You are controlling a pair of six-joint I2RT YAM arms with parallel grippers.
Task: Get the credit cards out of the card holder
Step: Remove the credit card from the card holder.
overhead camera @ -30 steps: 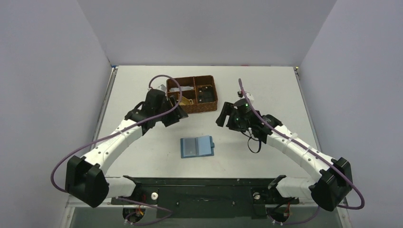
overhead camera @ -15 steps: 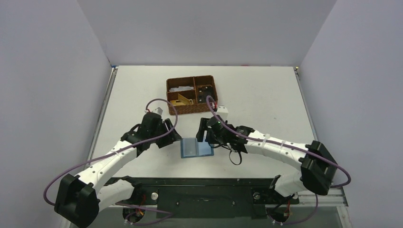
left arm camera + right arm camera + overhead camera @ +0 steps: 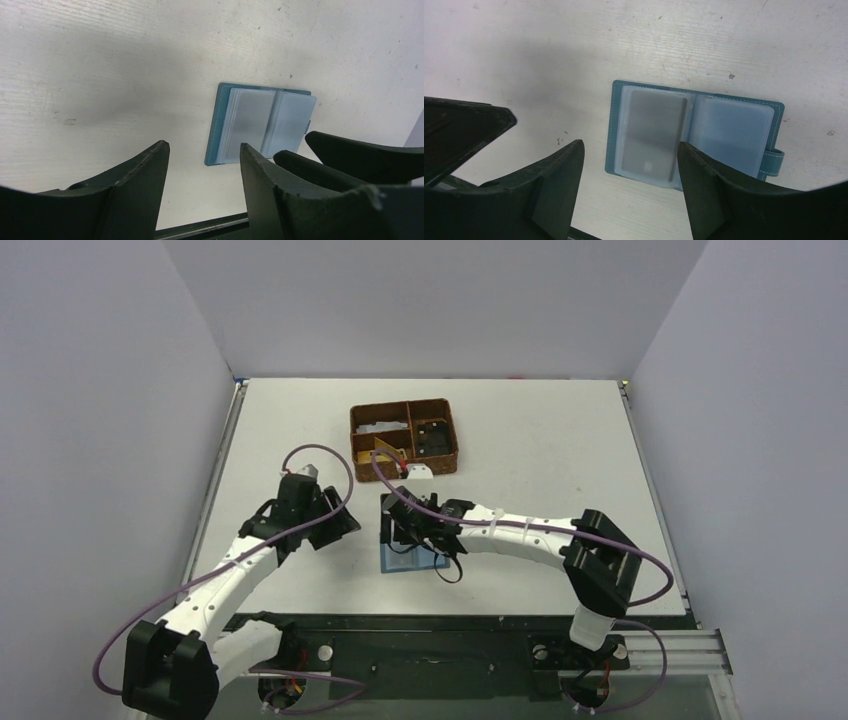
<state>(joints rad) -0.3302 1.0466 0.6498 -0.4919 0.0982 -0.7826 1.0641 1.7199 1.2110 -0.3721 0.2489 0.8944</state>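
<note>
Card holder (image 3: pixel 724 132) lies under spread right end effector (image 3: pixel 630 147).

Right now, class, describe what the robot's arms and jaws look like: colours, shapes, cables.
The left arm and right arm have white links with black joint housings. A purple cable loops along each. The jaws are matt black wedges tapering to blunt tips.
</note>
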